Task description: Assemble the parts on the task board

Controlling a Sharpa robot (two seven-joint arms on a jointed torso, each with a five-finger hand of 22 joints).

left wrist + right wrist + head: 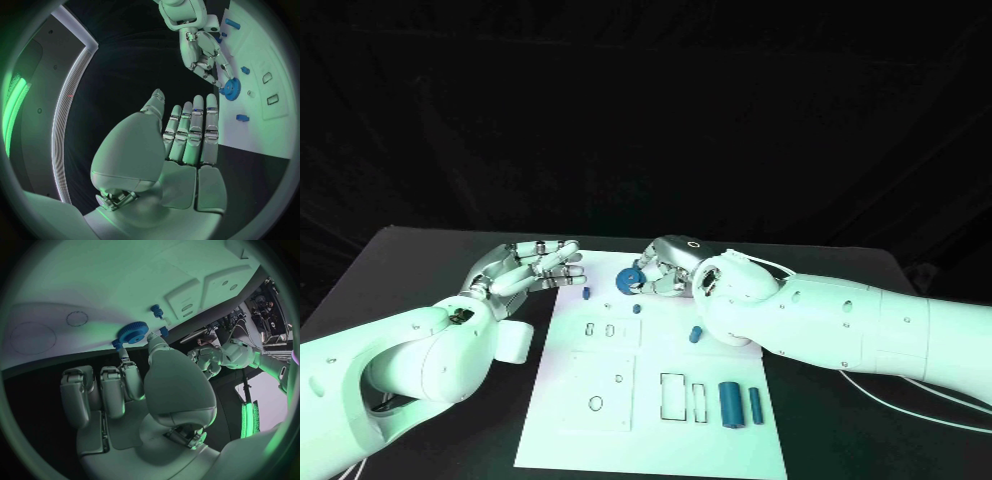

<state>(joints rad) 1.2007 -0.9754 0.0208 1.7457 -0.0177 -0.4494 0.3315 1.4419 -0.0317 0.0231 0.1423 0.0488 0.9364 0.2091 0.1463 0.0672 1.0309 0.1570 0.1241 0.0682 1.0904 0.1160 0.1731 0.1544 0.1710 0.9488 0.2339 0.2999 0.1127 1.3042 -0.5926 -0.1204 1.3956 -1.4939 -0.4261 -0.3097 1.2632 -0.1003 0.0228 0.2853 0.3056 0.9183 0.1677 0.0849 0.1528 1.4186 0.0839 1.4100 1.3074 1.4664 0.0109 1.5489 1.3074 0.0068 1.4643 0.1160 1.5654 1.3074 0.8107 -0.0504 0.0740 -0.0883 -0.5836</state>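
At frame centre, pinching blue gear (pixel 630 278) in right hand (pixel 672 266), easing squarely toward task board (pixel 574 400); left hand (pixel 531 266) spread, holding nothing

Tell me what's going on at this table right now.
The right hand pinches a small blue toothed gear in its fingers over the far end of the white task board. The left hand waits beside it, open and holding nothing. Two blue cylinders lie on the board's near end.

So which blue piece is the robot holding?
The round toothed blue gear, pinched by the right hand at the task board's far edge. The two blue cylinders lie untouched at the near end.
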